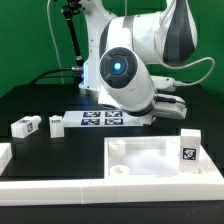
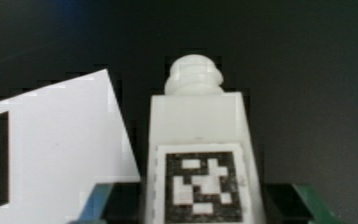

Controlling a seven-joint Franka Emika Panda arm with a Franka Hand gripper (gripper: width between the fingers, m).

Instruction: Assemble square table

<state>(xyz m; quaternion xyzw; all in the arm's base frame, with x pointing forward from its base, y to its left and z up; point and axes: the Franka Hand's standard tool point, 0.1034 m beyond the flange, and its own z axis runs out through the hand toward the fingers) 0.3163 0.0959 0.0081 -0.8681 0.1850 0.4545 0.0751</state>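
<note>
Tagged white leg [image 2: 197, 150] tight between the fingers [image 2: 110, 205], marker board [image 2: 51, 140] near it on the black table [image 2: 318, 60]

1. Marker board [image 1: 98, 118]: in the exterior view its 3 o'clock end is partly hidden behind the arm [image 1: 130, 70]. Tags too small to read.
2. Arm: cut off at the 12 o'clock edge.
3. Square table top [image 1: 150, 165]: whether its 3 o'clock rim reaches the picture edge can't be told, nor can that corner.
4. Border wall [image 1: 60, 188]: runs out of frame at 9 and 3 o'clock.
5. Loose leg [image 1: 25, 126], 9 o'clock of the marker board: tag unreadable.
6. Gripper [image 2: 197, 205]: the wrist view shows only the finger pads [image 2: 108, 200], clamped on the held leg [image 2: 197, 130]. The rest is cut off.
7. Held leg: its tag [image 2: 202, 182] is cropped by the edge and its far tip is blurred.
</note>
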